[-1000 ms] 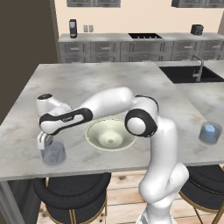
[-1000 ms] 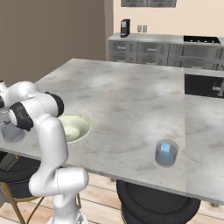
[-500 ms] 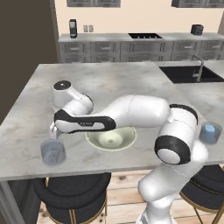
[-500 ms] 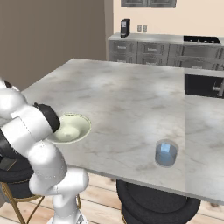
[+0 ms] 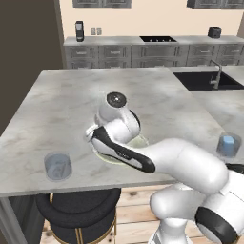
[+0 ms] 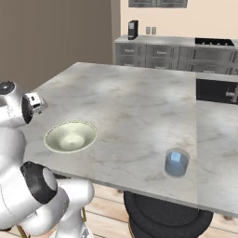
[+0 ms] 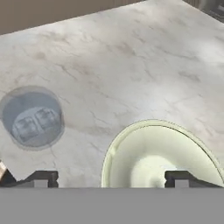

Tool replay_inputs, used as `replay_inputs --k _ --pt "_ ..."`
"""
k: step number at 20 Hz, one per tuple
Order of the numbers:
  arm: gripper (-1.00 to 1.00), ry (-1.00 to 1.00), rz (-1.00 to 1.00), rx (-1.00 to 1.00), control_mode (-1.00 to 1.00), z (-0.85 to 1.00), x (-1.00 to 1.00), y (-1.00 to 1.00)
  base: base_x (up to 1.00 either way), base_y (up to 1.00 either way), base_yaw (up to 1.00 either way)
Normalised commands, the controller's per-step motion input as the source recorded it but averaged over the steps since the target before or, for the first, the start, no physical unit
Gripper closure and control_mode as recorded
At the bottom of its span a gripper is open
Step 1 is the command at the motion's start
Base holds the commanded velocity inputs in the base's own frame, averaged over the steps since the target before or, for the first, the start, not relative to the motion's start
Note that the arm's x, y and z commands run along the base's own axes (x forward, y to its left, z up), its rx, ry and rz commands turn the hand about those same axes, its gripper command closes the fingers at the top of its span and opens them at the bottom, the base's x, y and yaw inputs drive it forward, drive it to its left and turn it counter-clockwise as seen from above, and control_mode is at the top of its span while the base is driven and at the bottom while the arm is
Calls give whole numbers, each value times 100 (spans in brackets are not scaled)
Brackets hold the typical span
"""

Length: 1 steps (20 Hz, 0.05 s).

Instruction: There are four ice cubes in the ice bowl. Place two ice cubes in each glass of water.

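Observation:
My gripper is open, its two dark fingertips spread wide with nothing between them. It hangs over the near rim of the cream-green ice bowl, whose hollow looks plain. To the left of the bowl stands a glass of water with two ice cubes side by side in it. In the left base view my arm covers most of the bowl, and that glass stands at the counter's front left. The other glass stands far to the right with light-blue ice in it.
The grey marble island stretches wide behind the bowl. Its front edge runs close below the bowl and both glasses. A sink lies at the back right, and black stools stand under the front edge.
My arm has swung right from above the left glass to over the bowl. The gripper, shut a second ago, now stands open.

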Motion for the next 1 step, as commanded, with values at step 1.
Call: replay_inputs --k 1 --pt "-100 -16 -27 26 -100 11 -36 -100 0 0 0"
